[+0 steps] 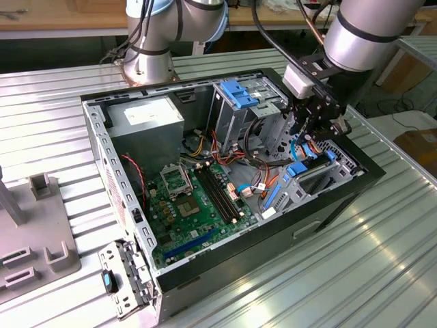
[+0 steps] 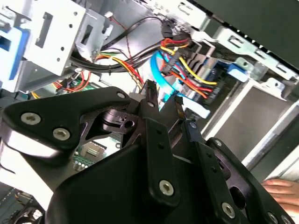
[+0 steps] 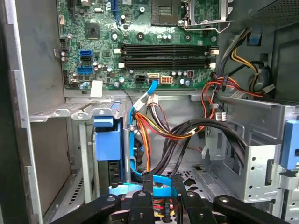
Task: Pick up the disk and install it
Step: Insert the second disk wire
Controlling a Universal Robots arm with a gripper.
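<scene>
My gripper (image 1: 311, 133) is down inside the open computer case (image 1: 109, 171), at the drive bay on the exterior view's right. In both wrist views its black fingers (image 3: 147, 189) stand parted at a flat blue cable (image 3: 163, 189), whose pale blue plug (image 2: 196, 110) lies just past one fingertip (image 2: 179, 103). The disk (image 3: 106, 140) appears to stand edge-on in the bay beside the gripper. Only its blue frame and a dark end below it show. In the exterior view, a blue piece (image 1: 298, 169) under the gripper marks the same place.
A bundle of red, yellow and black wires (image 3: 159, 126) crosses beside the fingers. The green motherboard (image 1: 198, 198), a grey power box (image 1: 147, 119) and a metal cage with blue tabs (image 1: 239, 96) share the case. A person's fingers (image 2: 280, 189) rest near the case's outer edge.
</scene>
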